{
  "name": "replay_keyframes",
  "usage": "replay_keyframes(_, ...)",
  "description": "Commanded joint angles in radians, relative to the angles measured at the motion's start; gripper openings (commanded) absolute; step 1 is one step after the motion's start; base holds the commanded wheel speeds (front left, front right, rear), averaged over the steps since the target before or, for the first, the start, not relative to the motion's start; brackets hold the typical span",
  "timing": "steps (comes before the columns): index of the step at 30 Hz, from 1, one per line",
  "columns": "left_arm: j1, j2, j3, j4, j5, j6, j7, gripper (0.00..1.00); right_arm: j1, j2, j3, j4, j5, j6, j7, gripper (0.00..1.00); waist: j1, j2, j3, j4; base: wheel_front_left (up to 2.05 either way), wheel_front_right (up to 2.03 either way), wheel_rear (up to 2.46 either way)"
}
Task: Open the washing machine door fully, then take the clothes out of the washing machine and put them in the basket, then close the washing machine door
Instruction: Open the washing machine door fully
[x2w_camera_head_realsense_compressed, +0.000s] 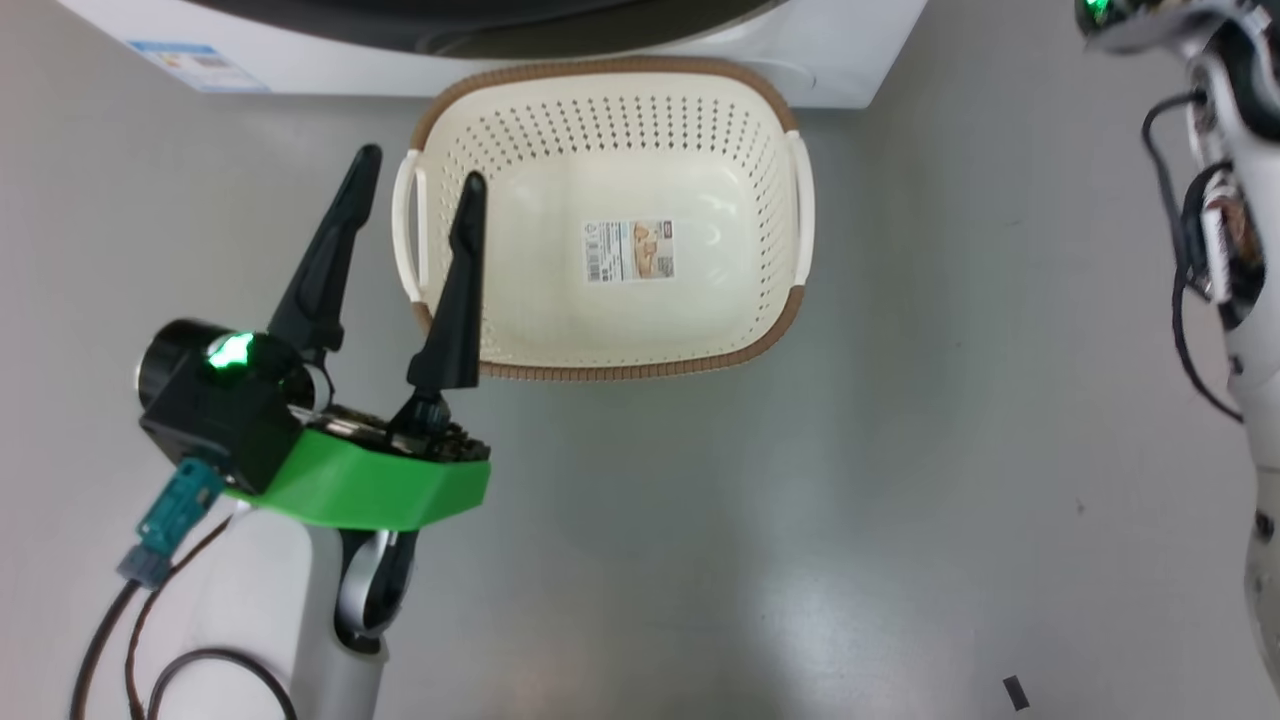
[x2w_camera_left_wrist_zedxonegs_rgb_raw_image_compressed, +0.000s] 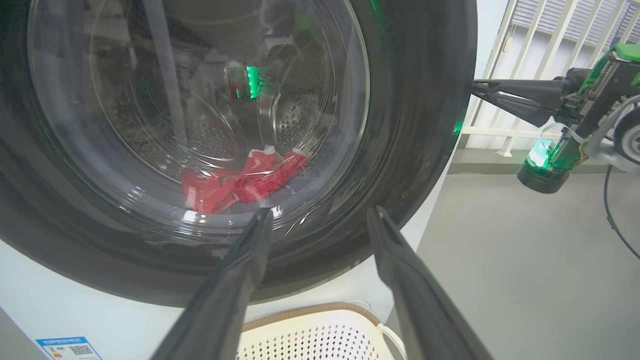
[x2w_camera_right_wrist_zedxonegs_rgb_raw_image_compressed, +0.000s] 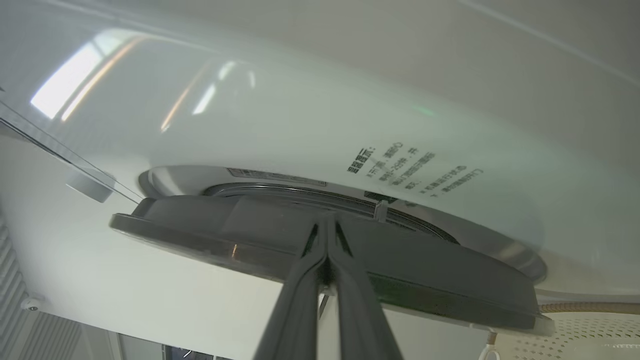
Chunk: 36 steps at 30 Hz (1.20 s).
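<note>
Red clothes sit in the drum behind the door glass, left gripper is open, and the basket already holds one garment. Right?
Not quite: the basket holds no garment; in the head view its bottom is bare apart from a paper label. The rest stands: the clothes lie in the drum behind the washing machine door, and the left gripper is open.

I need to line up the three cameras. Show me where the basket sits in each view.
Head view: basket upper centre, seen whole.
Left wrist view: bottom edge, centre, partly cut off.
Right wrist view: lower right corner, a sliver.
Shared landmark: the white washing machine right behind it.
</note>
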Motion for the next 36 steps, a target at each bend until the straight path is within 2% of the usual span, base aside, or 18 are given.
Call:
replay_keyframes(1,-0.005,0.022,0.024,-0.032,0.002,-0.005,-0.008,1.00,-0.023,0.020,0.002,-0.019,0.010,0.008,0.007,0.00,-0.0001,0.0000,0.020,0.012,0.00,0.00,0.00)
replay_keyframes(8,-0.014,0.022,0.009,-0.051,0.025,-0.005,-0.008,1.00,-0.120,0.024,-0.008,0.017,0.065,0.008,0.081,0.00,-0.0001,0.0000,0.063,0.033,0.00,0.00,0.00)
replay_keyframes(16,-0.017,0.022,0.008,-0.044,0.033,-0.005,-0.008,1.00,-0.158,0.021,0.020,0.029,0.064,0.008,0.137,0.00,-0.0001,0.0000,0.081,0.041,0.00,0.00,0.00)
replay_keyframes(36,-0.019,0.022,0.028,-0.011,0.052,-0.006,-0.008,1.00,-0.112,0.023,0.057,0.030,0.096,0.008,0.260,0.00,-0.0001,0.0000,0.040,0.019,0.00,0.00,0.00)
